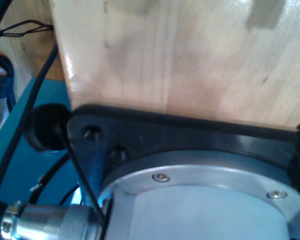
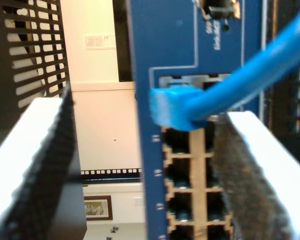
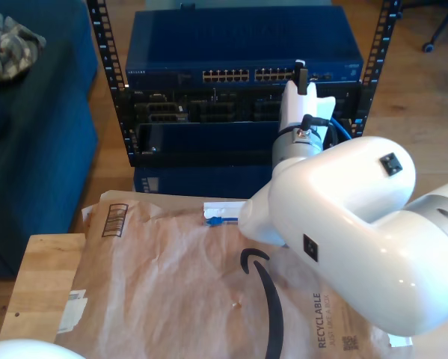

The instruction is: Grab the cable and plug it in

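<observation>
Wooden flooring and a black equipment rack (image 3: 104,52) frame the dark-blue network switch (image 3: 242,48) with its rows of ports. Second wrist view: the thin bright-blue network cable (image 2: 250,75) has its clip plug (image 2: 172,107) seated at a top-row port, its run slanting away from the panel. My second gripper (image 2: 139,165) stands open, its padded fingers (image 2: 245,180) astride the plug, not touching. A second plug (image 3: 215,220) lies on the brown-paper-covered counter (image 3: 179,284). My first gripper stands open.
</observation>
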